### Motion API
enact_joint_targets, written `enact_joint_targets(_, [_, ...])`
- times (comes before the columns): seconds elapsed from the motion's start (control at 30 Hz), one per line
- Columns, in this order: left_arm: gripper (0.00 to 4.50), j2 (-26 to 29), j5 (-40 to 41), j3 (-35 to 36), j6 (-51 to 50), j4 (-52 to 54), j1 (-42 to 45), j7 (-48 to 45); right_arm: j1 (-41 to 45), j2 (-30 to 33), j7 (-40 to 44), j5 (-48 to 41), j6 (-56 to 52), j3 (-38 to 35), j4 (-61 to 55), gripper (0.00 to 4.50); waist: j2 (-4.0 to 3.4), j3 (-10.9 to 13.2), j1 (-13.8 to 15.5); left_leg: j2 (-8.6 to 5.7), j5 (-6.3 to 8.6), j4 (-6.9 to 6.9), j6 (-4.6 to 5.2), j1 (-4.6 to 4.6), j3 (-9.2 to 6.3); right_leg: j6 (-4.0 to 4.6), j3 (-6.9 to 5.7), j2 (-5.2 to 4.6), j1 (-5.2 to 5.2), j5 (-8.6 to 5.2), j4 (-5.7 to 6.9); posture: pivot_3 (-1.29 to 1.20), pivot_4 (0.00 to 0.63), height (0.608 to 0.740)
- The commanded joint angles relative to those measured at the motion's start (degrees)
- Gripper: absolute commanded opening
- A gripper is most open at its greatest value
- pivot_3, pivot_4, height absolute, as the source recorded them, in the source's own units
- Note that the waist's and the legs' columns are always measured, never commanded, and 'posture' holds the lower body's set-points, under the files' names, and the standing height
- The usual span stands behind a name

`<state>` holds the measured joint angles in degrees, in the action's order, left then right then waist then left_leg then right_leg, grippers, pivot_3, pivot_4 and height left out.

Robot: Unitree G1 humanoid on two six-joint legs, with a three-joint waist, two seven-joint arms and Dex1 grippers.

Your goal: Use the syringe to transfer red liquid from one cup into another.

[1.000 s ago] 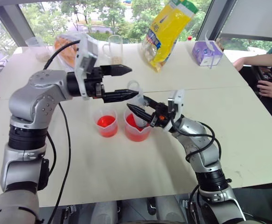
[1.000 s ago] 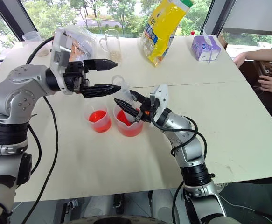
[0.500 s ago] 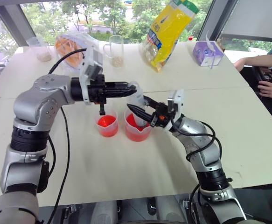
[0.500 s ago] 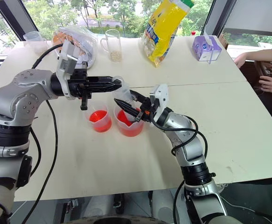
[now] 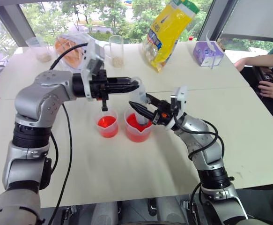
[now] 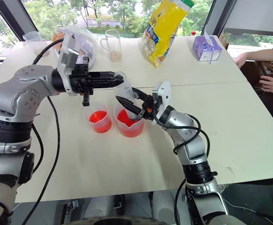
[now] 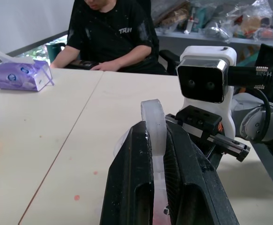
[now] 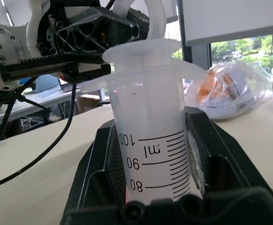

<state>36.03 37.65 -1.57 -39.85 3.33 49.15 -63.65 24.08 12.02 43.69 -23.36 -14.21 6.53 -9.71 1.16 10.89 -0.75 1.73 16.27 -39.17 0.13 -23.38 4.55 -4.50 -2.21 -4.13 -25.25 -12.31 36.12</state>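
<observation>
While the right gripper [image 5: 143, 109] jaws clamp the syringe [image 5: 138, 101] barrel upright over the spouted beaker [image 5: 137, 127] at frame centre, the left gripper [image 5: 131, 86] jaws pinch its plunger ring, apparently to draw red liquid [image 5: 137, 124].

The clear syringe [image 6: 127, 96] stands upright over the spouted beaker [image 6: 129, 123] of red liquid [image 6: 127, 119], beside the smaller cup [image 6: 100, 121].

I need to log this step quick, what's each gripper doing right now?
Left gripper: shut on the plunger ring at the top of the syringe.
Right gripper: shut on the syringe barrel, held over the spouted beaker.
</observation>
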Motion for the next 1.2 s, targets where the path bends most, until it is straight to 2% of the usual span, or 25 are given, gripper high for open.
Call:
enact_joint_targets(0.03, [0.03, 1.13, -0.25, 4.22, 2.32, 0.31, 4.79, 1.54, -1.68, 1.57, 2.65, -0.46, -3.19, 2.74, 0.75, 1.39, 0.0, 0.0, 0.0, 0.0, 0.0, 0.0, 0.0, 0.0, 0.0, 0.0, 0.0, 0.0, 0.0, 0.0, 0.0, 0.0, 0.15, 0.74])
enact_joint_targets(0.97, [0.03, 2.29, -0.22, 3.96, 1.46, 0.08, 4.33, -0.26, 0.36, 0.79, 1.38, -1.37, -3.08, 1.28, -0.17, 1.39, 0.0, 0.0, 0.0, 0.0, 0.0, 0.0, 0.0, 0.0, 0.0, 0.0, 0.0, 0.0, 0.0, 0.0, 0.0, 0.0, 0.15, 0.74])
enact_joint_targets(1.0, [0.85, 2.3, 0.24, 3.97, 0.8, 0.32, 3.97, -0.23, 0.93, 0.69, 1.07, -1.63, -3.2, 0.83, -0.48, 1.39, 0.0, 0.0, -0.01, 0.0, 0.0, 0.0, 0.0, 0.0, 0.0, 0.0, 0.0, 0.0, 0.0, 0.0, 0.0, 0.0, 0.15, 0.74])
enact_joint_targets(1.03, [1.06, 2.38, 0.76, 4.01, 0.11, 0.63, 3.46, -0.33, 1.6, 0.62, 0.75, -1.9, -3.34, 0.3, -0.84, 1.39, 0.0, 0.0, -0.11, 0.0, 0.0, 0.0, 0.0, 0.0, 0.0, 0.0, 0.0, 0.0, 0.0, 0.0, 0.0, 0.0, 0.15, 0.74])
enact_joint_targets(1.2, [3.54, 3.73, 0.27, 4.38, 0.58, 1.97, 1.25, -0.6, 4.06, 0.4, -0.19, -2.88, -4.44, -1.38, -2.27, 1.39, 0.0, 0.0, -0.04, 0.02, 0.0, 0.0, 0.0, 0.01, 0.0, 0.0, 0.0, 0.01, 0.0, 0.0, 0.01, 0.0, 0.15, 0.74])
